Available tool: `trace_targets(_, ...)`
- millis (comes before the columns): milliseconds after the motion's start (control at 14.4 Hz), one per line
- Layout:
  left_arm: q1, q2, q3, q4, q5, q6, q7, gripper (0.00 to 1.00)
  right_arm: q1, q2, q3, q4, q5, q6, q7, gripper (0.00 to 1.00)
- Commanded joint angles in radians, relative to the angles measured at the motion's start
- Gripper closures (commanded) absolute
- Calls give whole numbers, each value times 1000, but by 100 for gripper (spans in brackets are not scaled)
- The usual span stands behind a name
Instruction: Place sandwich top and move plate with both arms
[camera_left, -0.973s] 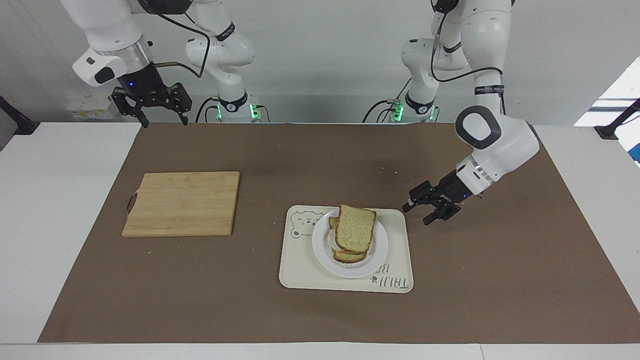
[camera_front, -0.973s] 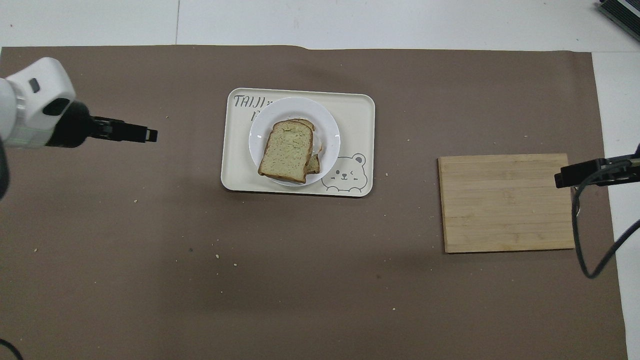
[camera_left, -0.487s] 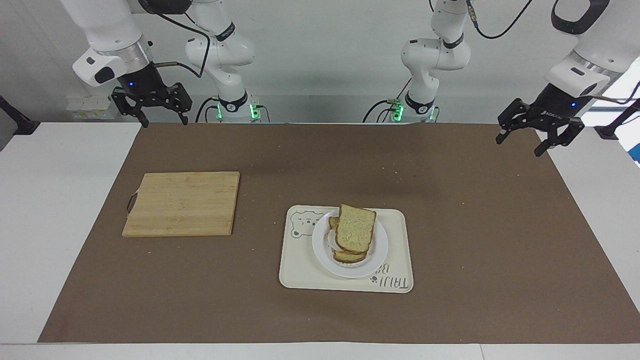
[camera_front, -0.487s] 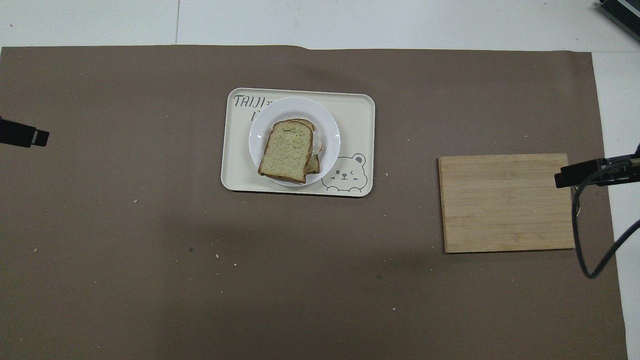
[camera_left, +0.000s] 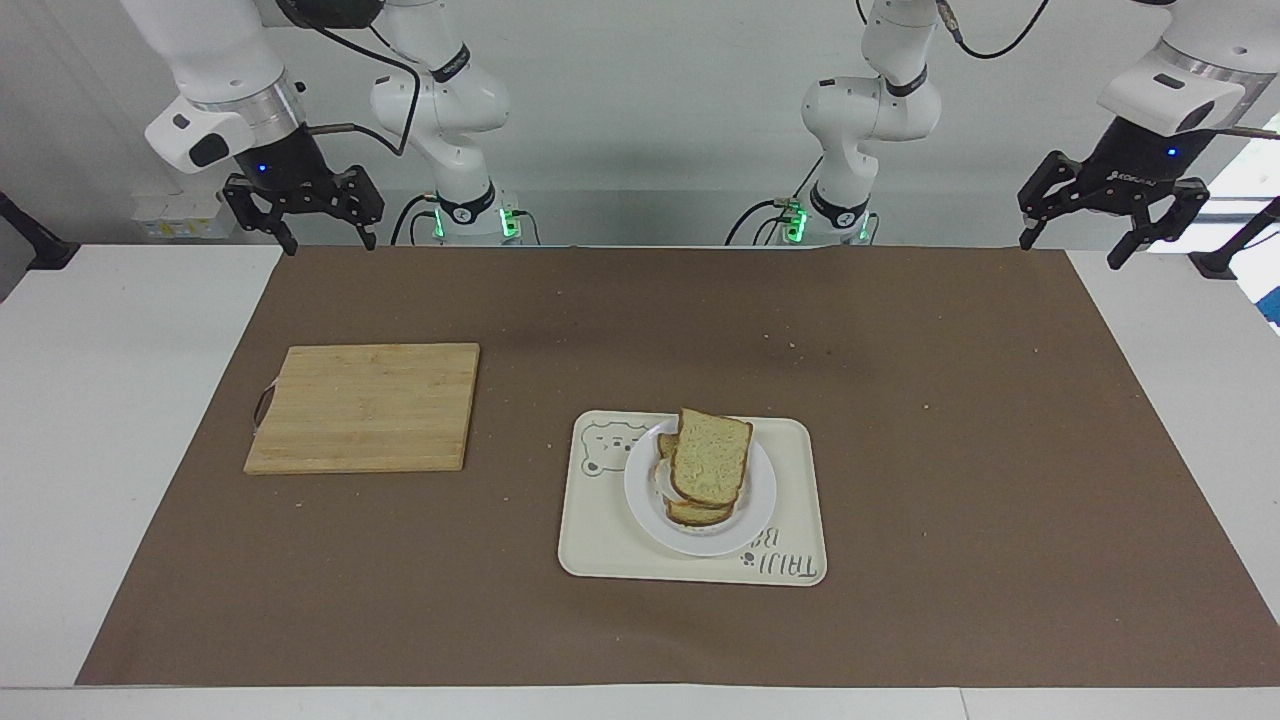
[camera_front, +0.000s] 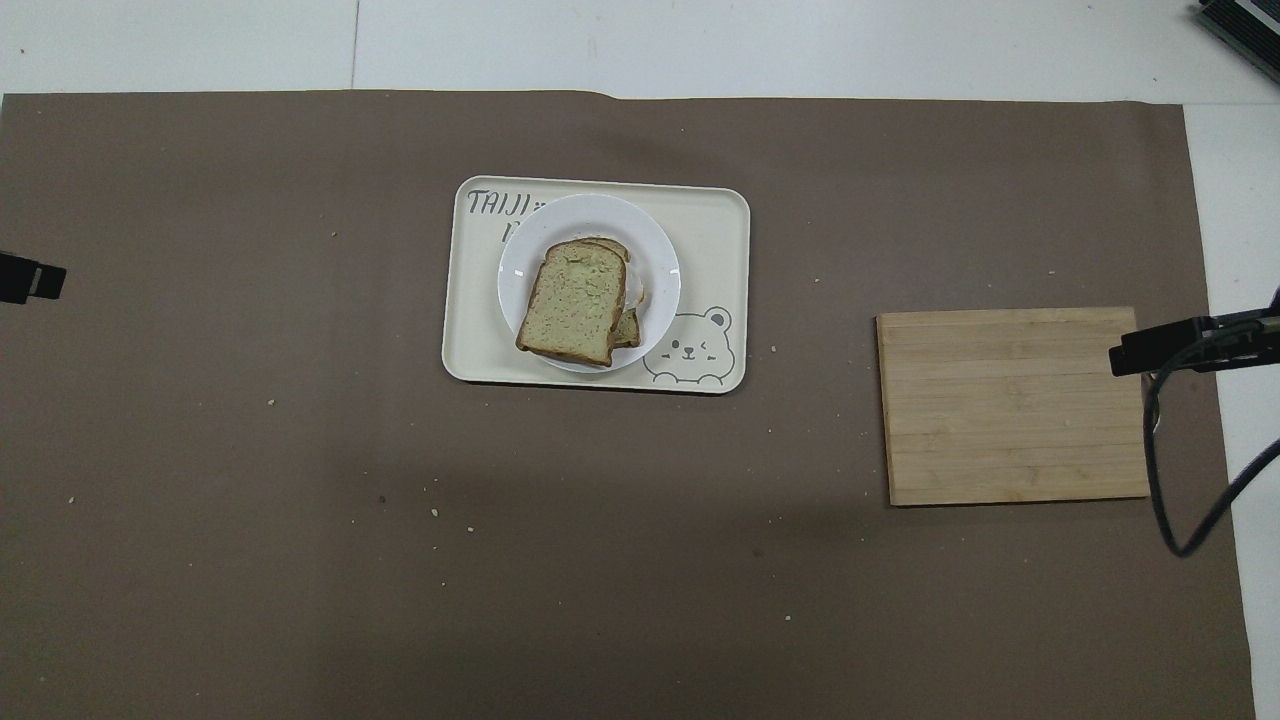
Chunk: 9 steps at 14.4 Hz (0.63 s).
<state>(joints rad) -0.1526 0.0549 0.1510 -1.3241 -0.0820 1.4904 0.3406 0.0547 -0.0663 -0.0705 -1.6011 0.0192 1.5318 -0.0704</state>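
One camera sits high across the tabletop (camera_left: 60, 450) and faces the two robots, whose bases stand at the top of its picture; it takes in the whole brown mat (camera_left: 900, 500) from some way off. The other hangs high above the robots' end and looks forward and steeply down, closer in. Both share the mat, the wooden board (camera_front: 1010, 405) and the tray (camera_front: 710, 230), but turned half a circle: the board lies at opposite edges of the two pictures.

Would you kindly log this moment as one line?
sandwich top: on stack | plate: on tray | left gripper: open, raised | right gripper: open, raised
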Motion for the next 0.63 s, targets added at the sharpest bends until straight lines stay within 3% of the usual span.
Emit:
trace_targets(0,-27,-29,1,-24,19,-10,-18,0,-7,-7,0,1,15,-4,-25,0)
trace_targets(417,-7,-33,12,-23,37,-44,-21,0,-13,-7,0,0,15,-5,-26,0)
trace_targets(556,57,-43,-31,-23,47,-76,-20,0,-13,-7,1,0,15,-5,-28,0)
